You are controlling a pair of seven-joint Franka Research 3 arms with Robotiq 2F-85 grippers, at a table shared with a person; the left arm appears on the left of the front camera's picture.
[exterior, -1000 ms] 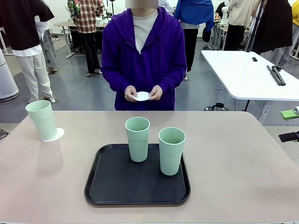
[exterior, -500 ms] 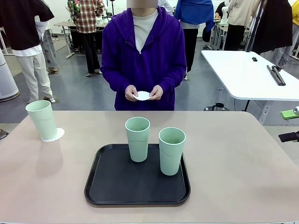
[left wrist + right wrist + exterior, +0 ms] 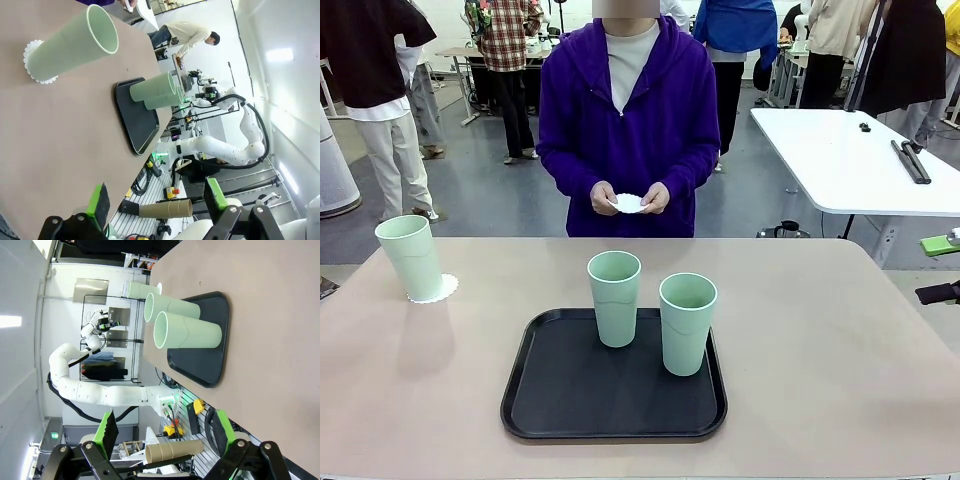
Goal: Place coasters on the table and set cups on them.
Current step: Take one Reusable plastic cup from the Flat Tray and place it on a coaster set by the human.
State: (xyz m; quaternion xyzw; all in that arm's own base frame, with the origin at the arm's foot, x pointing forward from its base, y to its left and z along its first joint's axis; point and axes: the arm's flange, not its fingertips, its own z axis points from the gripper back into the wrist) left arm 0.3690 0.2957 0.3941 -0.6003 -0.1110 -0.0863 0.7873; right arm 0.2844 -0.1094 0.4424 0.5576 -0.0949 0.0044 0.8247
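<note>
Left gripper (image 3: 156,197) spread wide and empty, well apart from first cup (image 3: 410,255), upright on coaster (image 3: 435,292) near table's (image 3: 840,340) far left corner. Right gripper (image 3: 165,425) equally wide, holding nothing, facing second cup (image 3: 615,298) and third cup (image 3: 687,322) on black tray (image 3: 520,400) by the near edge. From the front, another coaster (image 3: 628,204) in person's hands (image 3: 655,198) beyond the far edge.

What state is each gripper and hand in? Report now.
Left gripper: open, empty.
Right gripper: open, empty.
Person's hands: holding a coaster.
</note>
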